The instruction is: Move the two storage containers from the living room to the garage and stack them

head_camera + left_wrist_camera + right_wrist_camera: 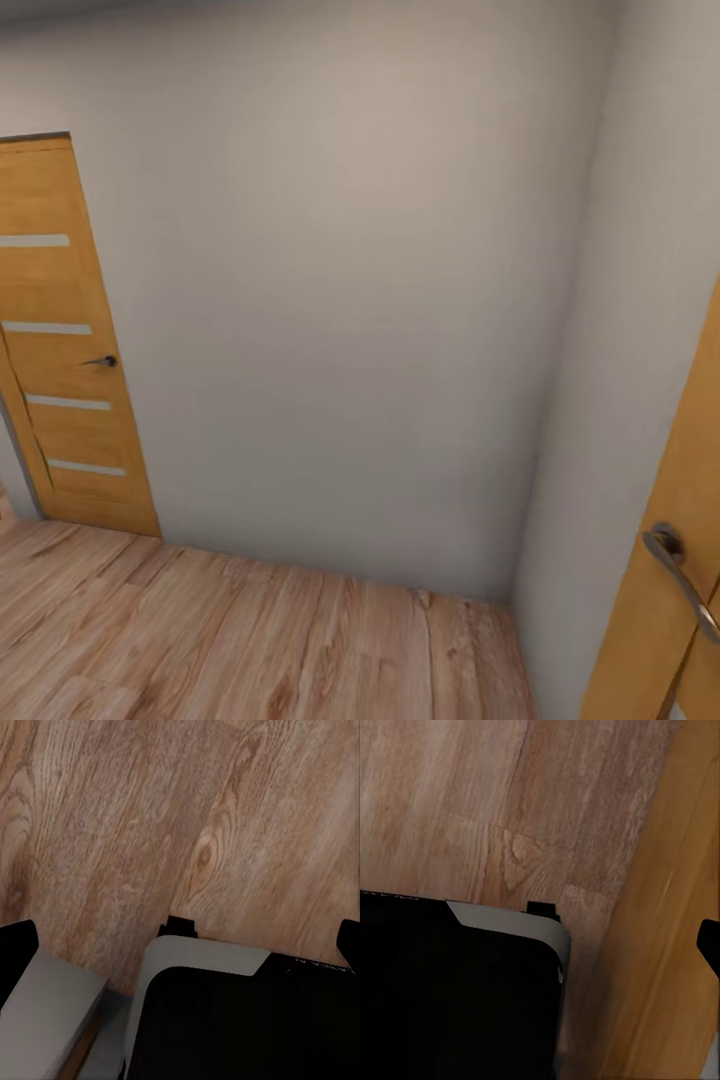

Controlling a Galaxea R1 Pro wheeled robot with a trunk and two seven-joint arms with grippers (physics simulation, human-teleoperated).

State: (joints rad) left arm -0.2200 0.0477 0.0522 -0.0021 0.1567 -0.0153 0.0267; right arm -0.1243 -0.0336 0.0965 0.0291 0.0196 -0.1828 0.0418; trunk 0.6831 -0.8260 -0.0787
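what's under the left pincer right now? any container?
Under the left pincer, the left wrist view shows light wood plank floor, with the robot's black and grey base nearer the camera. No container in sight there; the base covers the floor beneath it.

A plain off-white wall (350, 300) fills the head view and meets a second wall (640, 300) at a corner on the right. A light wood plank floor (230, 640) runs along its foot. An orange-brown wooden door (60, 340) with pale horizontal strips and a dark lever handle (100, 361) stands at the left, and another door (670, 560) with a metal handle (680, 575) shows at the right edge.
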